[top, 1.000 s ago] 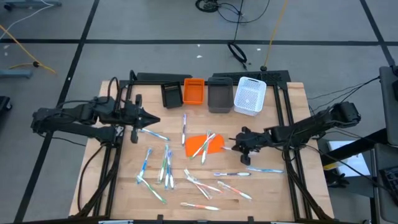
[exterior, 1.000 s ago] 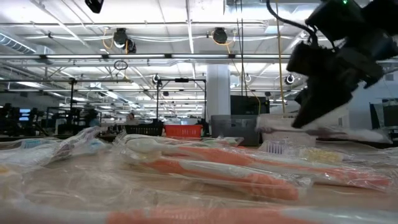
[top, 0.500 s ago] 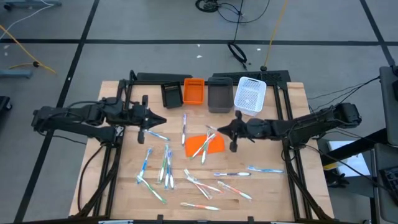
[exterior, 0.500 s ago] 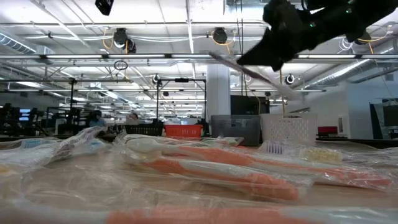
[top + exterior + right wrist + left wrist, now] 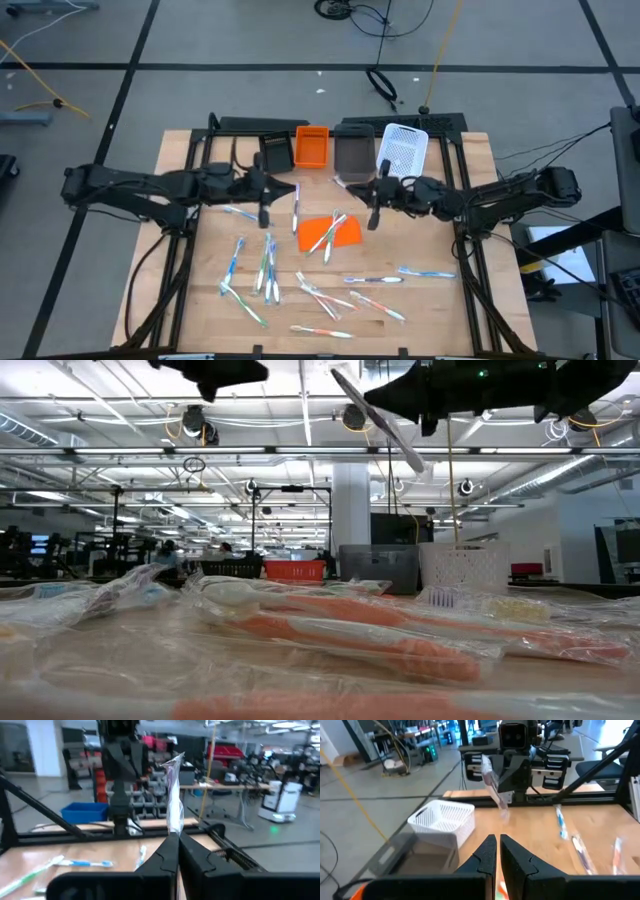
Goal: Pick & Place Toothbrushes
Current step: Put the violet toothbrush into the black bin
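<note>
My right gripper [image 5: 358, 187] is shut on a toothbrush in a clear wrapper [image 5: 173, 790], high above the table near the grey bin [image 5: 353, 152]. It shows as a slanting stick [image 5: 385, 422] in the low view. Facing it from the left, my left gripper [image 5: 288, 188] hangs in the air, shut and with nothing between its fingers [image 5: 496, 851]. Several more toothbrushes [image 5: 265, 265] lie flat on the wooden table, some across the flat orange sheet [image 5: 322, 235]. My right gripper pinches the wrapped toothbrush between its two fingers at a point along its shaft [image 5: 173, 831]. The fingers reach about level from the table's right side and lie across it. The toothbrush is lifted clear and tilted, one end above the fingers [image 5: 340, 375] and one below [image 5: 418, 462].
Along the far edge stand a black bin [image 5: 274, 152], an orange bin [image 5: 311, 145], the grey bin and a white mesh basket [image 5: 402, 152]. Loose toothbrushes lie toward the near edge [image 5: 375, 300] and the right [image 5: 425, 272]. A black frame [image 5: 200, 170] runs along the table's sides.
My right gripper has risen from beside the orange sheet and gone toward the far edge, tipping from pointing down to about level. The toothbrush has come up clear of the table with it. My left gripper has moved toward the table's middle, staying shut.
</note>
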